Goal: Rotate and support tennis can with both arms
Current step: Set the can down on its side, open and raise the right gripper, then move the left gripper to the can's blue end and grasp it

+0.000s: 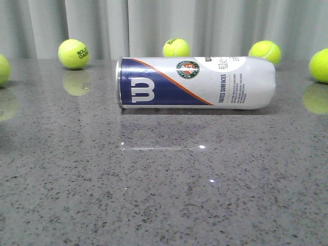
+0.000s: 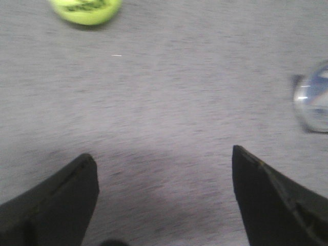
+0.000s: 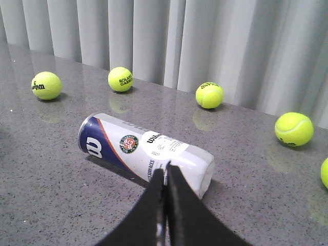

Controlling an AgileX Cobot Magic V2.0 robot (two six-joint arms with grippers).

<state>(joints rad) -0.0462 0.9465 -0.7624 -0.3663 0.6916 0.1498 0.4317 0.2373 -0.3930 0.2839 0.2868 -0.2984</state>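
Right gripper [image 3: 165, 177]: fingers pressed together, empty. Left gripper [image 2: 164, 159]: spread, empty. Tennis can [image 1: 197, 82] lies untouched; we judge approach pending, both arms must close in.

The tennis can [image 1: 197, 82] lies on its side across the middle of the worktop [image 1: 164, 195], with open surface all along its near side. Behind it, tennis balls [image 1: 176, 47] stand spaced along the curtain [image 1: 154, 25], all well back from the can's far edge, leaving open surface at the back.
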